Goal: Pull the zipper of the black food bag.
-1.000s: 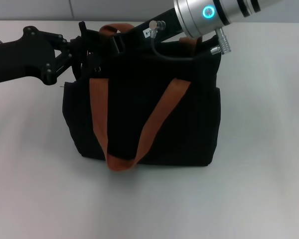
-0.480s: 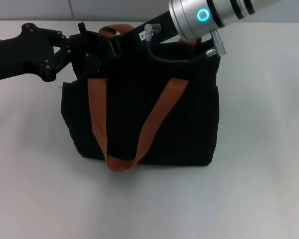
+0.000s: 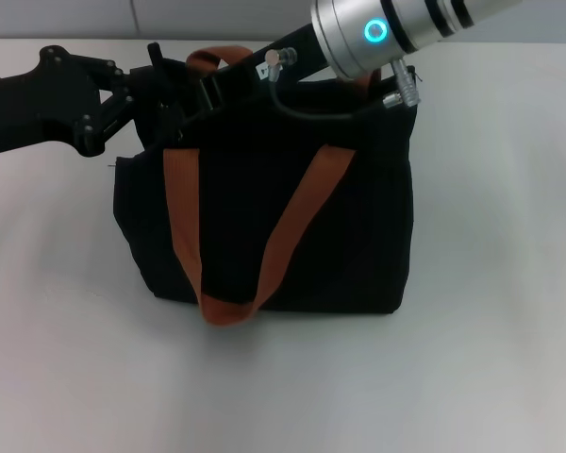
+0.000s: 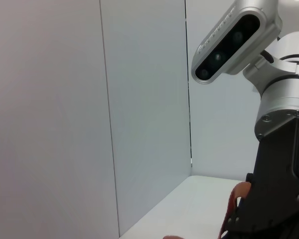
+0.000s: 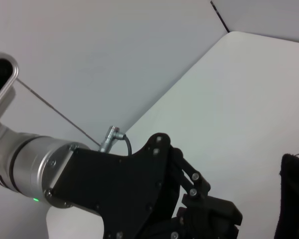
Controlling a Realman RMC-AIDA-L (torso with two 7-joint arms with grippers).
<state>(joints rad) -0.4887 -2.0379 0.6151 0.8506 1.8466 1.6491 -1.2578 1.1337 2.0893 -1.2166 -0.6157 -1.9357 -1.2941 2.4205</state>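
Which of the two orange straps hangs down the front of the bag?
The long strap looped down the black food bag's front face, reaching almost to its base. The other strap only arches up at the top rear, beside the left gripper.

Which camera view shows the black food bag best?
The head view: the whole black food bag stands there on the table, with both arms at its top edge. The right wrist view shows only a dark corner; the left wrist view only a bit of orange strap.

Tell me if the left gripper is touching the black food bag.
Cannot tell. In the head view the left gripper overlaps the black food bag at its top left corner, black on black, hiding any contact.
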